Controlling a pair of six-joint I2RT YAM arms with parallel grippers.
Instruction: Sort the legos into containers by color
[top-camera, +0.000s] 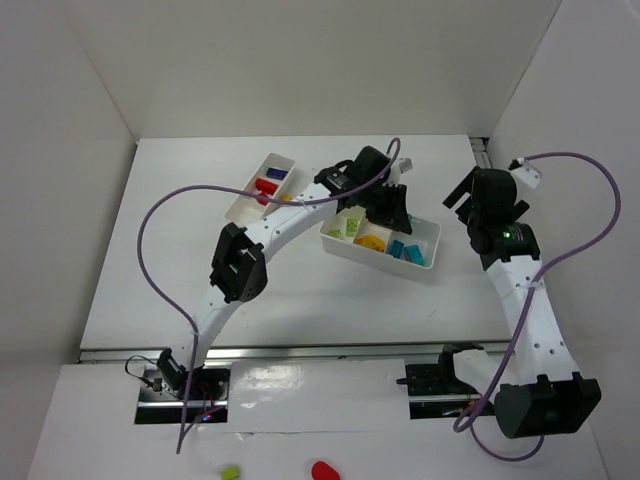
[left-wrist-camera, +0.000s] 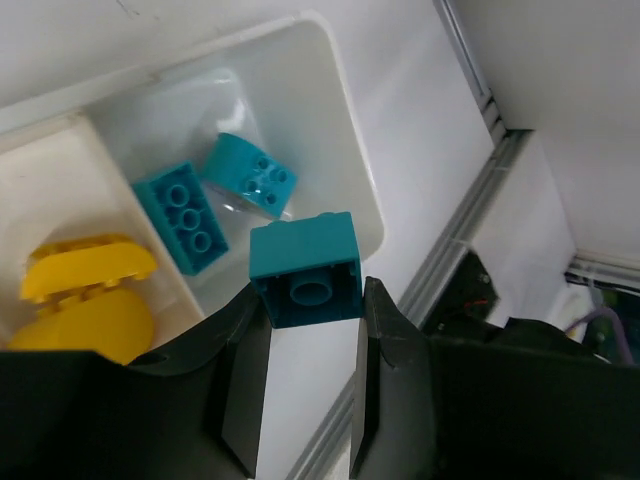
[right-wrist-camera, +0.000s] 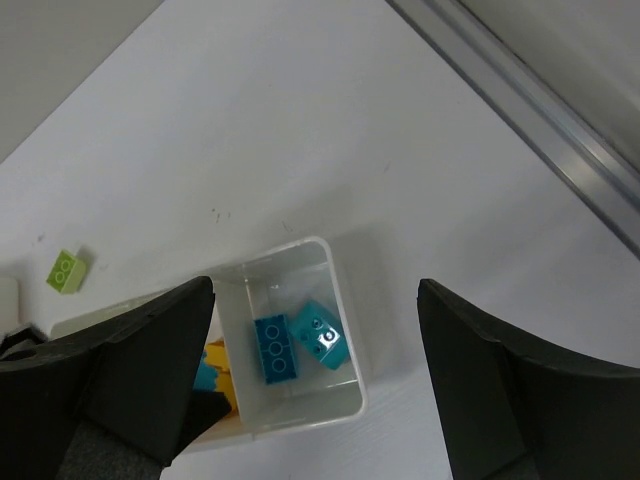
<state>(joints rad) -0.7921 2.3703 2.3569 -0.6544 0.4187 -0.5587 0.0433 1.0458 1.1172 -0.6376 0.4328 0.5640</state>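
Observation:
My left gripper is shut on a cyan-blue brick, pinched at the fingertips above the end compartment of the right tray. Two more cyan bricks lie in that compartment, with yellow pieces in the middle one. In the top view this gripper hangs over the right tray. My right gripper is open and empty, high above the table to the right of that tray; it also shows in the top view. The left tray holds purple and red bricks; an orange one lies on the table beside it.
A lime green brick lies loose on the table beyond the right tray. A metal rail runs along the table's right edge. A lime piece and a red piece lie on the front ledge below the arm bases.

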